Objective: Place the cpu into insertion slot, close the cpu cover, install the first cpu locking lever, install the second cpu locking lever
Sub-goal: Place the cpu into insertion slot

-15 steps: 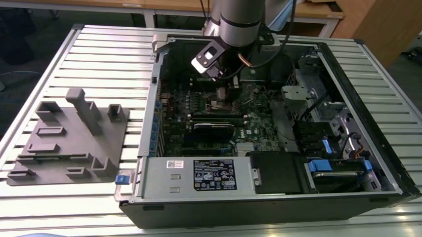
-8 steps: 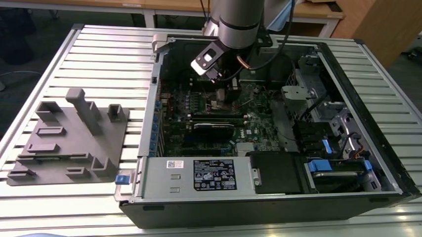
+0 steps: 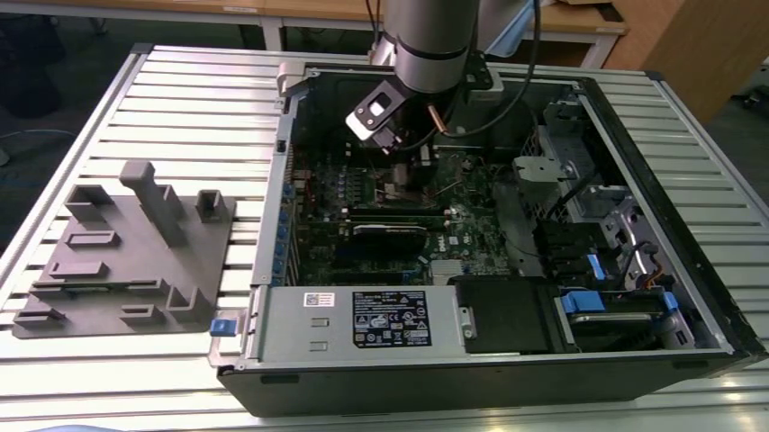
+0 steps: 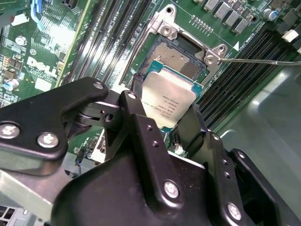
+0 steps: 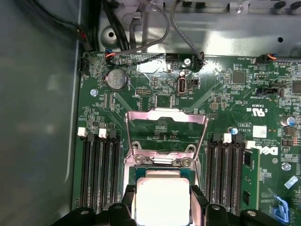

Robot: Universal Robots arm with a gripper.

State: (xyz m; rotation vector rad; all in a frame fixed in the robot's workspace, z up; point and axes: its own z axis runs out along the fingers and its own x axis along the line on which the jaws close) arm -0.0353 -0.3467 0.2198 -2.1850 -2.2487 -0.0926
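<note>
Closest to the lens in the second wrist view is my gripper (image 4: 163,104). Its black fingers (image 4: 141,122) are drawn in narrow and clamp two opposite edges of the cpu (image 4: 169,96), silver-grey top facing up. Held so, the cpu overlaps the near part of the insertion slot (image 4: 178,52), whose dark, gold-tinted centre lies exposed beyond it; whether the chip touches the socket I cannot tell. A thin metal rod (image 4: 258,60) runs out from one socket corner and lies free. In the first wrist view the cpu cover (image 5: 167,116) stands raised on the far side of the slot, with green board visible through its window. Black memory slots (image 5: 99,174) flank the socket in rows on both sides. A coin cell (image 5: 116,79) sits farther along the motherboard (image 5: 235,94). In the exterior view my arm (image 3: 427,36) hangs down into the open computer case (image 3: 679,126), which lies on a slatted table (image 3: 180,90). A grey moulded fixture (image 3: 121,252) rests on the table at the exterior view's left, beside the case and not touching it.
</note>
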